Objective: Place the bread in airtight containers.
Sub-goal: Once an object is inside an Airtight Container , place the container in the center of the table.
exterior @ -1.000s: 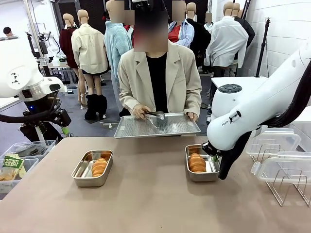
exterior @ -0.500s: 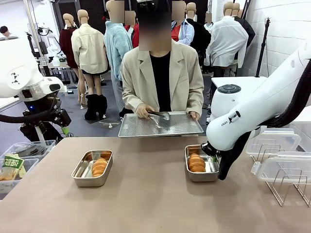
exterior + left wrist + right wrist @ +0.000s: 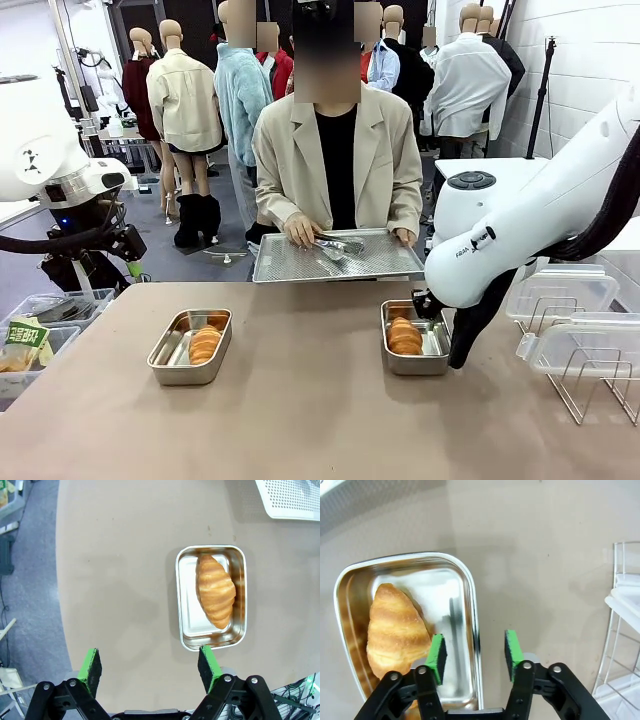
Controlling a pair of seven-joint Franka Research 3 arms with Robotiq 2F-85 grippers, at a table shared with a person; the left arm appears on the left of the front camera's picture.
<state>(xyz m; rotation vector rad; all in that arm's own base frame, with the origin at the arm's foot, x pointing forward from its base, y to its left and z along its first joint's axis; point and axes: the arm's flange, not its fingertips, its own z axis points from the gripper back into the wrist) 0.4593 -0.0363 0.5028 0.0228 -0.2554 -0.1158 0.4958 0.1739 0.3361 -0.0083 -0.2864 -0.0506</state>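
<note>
The right gripper [image 3: 475,654], at bottom centre of its wrist view, is partly open and empty astride the wall of the right container [image 3: 470,595], apparently clear of it, with the right croissant [image 3: 397,630] inside at lower left, while the left gripper [image 3: 150,667] is spread wide and empty below the left container [image 3: 187,605], where the left croissant [image 3: 215,590] lies.

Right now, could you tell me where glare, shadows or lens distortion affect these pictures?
Left wrist view: the wide lens seems to bow the table edge, faint soft shadows lie beside the left container, and its wall reflects the croissant in orange. Right wrist view: glare whitens the right container floor. Front view: even light, no motion blur.
</note>
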